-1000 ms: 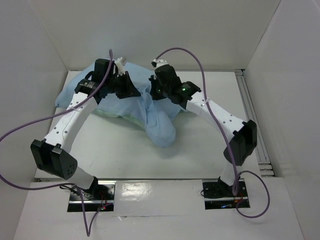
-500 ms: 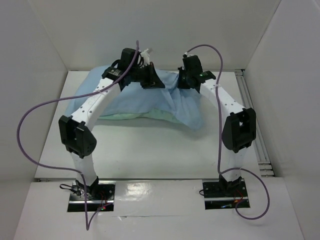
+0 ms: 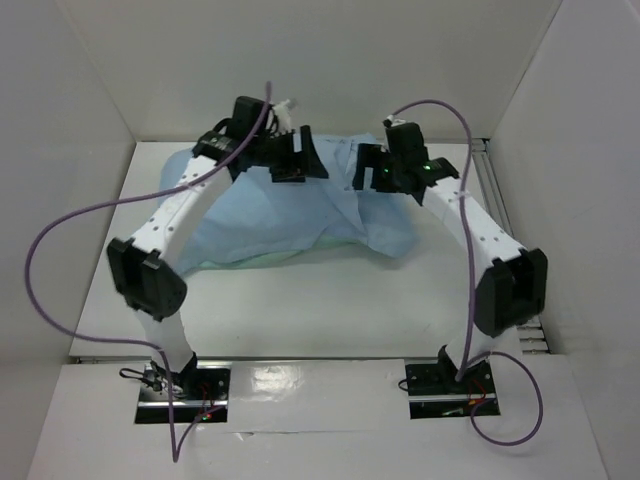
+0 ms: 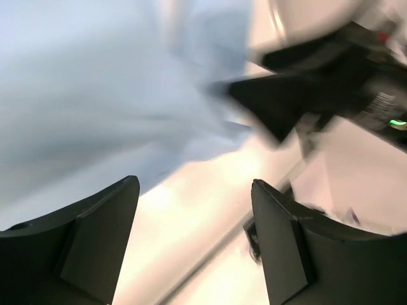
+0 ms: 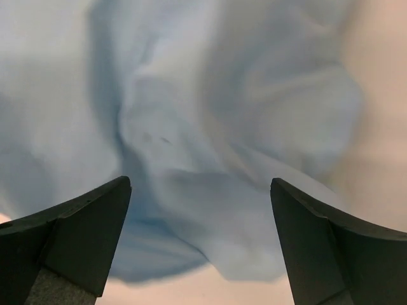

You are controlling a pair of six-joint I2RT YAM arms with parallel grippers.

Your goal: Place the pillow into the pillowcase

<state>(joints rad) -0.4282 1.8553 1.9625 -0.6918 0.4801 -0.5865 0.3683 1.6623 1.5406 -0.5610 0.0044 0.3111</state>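
Observation:
The pale blue pillowcase (image 3: 260, 210) lies bulging across the far half of the table, with a sea-green edge (image 3: 255, 261) showing along its near side. The pillow is hidden; no white fabric shows. My left gripper (image 3: 300, 165) hovers above the cloth's far middle and is open, with nothing between its fingers (image 4: 194, 184). The blurred left wrist view shows the pillowcase (image 4: 95, 95) at upper left. My right gripper (image 3: 360, 172) faces it a short way to the right and is open too (image 5: 200, 181). Below it lies the crumpled right end of the pillowcase (image 5: 210, 127).
White walls close in the table on the left, back and right. A metal rail (image 3: 503, 225) runs along the table's right edge. Purple cables (image 3: 60, 225) loop off both arms. Bare tabletop (image 3: 300, 310) lies between the cloth and the arm bases.
Both grippers have gone from shut to open and let go of the pillowcase. The cloth has dropped and spread lower on the table. The right arm has swung outward to the right.

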